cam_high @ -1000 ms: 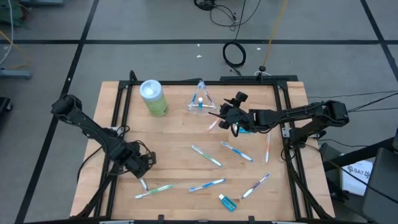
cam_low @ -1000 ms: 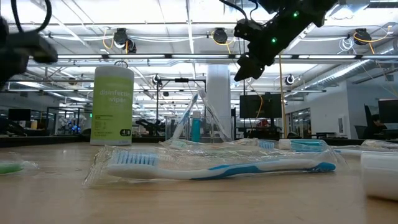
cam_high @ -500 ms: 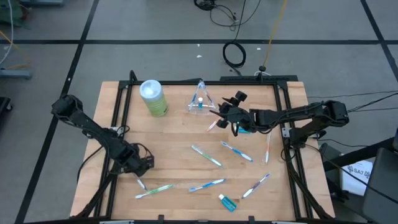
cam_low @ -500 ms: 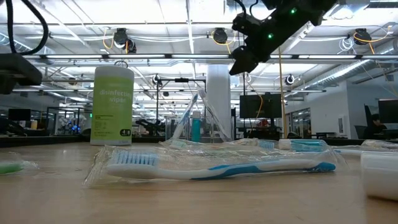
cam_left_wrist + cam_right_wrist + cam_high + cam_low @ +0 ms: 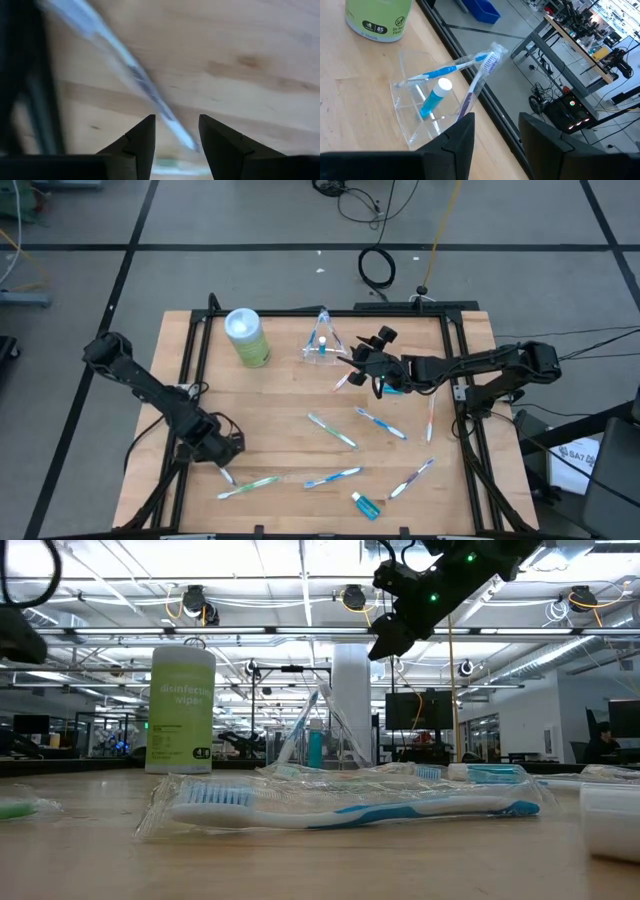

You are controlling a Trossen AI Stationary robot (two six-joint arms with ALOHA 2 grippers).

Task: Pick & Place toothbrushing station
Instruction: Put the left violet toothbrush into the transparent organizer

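Canister lettered "disinfecting wipes"; left gripper and right gripper both parted, empty

Toothbrushes mid-table, canister (tall) blocking far-left corner

A big open robotics lab or workshop hall. A wooden table stands on a grey concrete floor marked with dark lines, cables coiled loose on it. Beyond the table run exposed ceiling beams, strip lights, a white column, and workbenches crowded with monitors and gear.
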